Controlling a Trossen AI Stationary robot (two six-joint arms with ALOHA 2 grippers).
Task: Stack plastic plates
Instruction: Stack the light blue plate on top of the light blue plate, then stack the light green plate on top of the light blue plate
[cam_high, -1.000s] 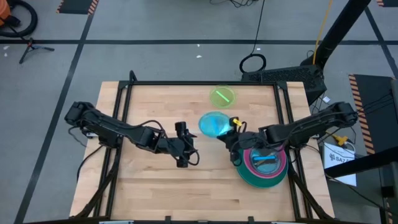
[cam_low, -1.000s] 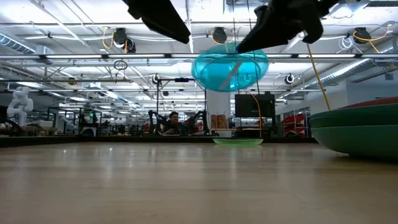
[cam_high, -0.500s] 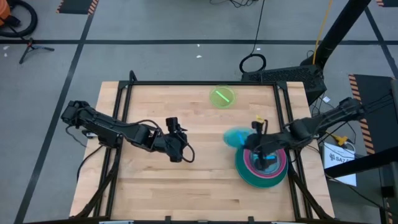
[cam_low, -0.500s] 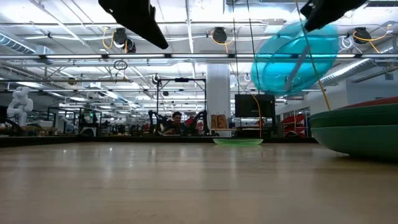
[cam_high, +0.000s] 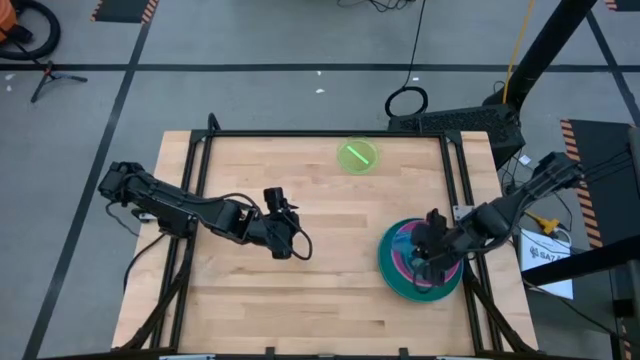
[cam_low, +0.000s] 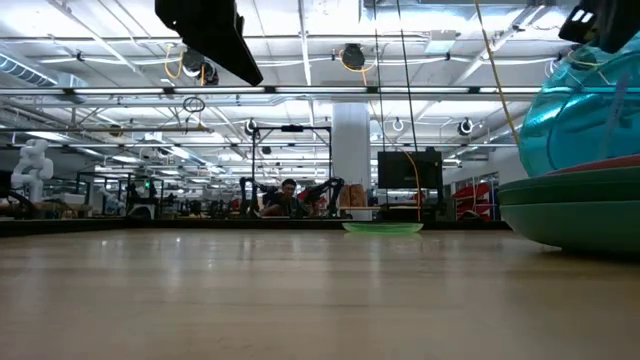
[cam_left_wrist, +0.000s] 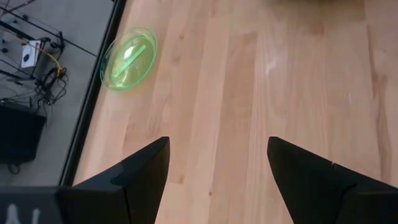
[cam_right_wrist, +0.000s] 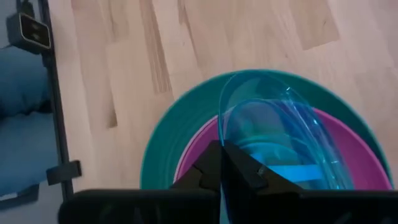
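Right gripper is pinching tight on the light blue plate, holding it tilted over the magenta plate and teal plate. Left gripper is hanging wide open, empty; lime plate is lying well apart.

The high view looks straight down from well above, taking in the whole table, both arms and the floor around. The low view sits at table-top level, facing level across the boards into the room behind; the stack stands close at its right edge and the lime plate lies far back. The left wrist view looks down past its own fingers at bare boards from close by, with the lime plate near the table edge. The right wrist view looks steeply down, very close over the stack. The lime plate shows in three views; the stack in three.
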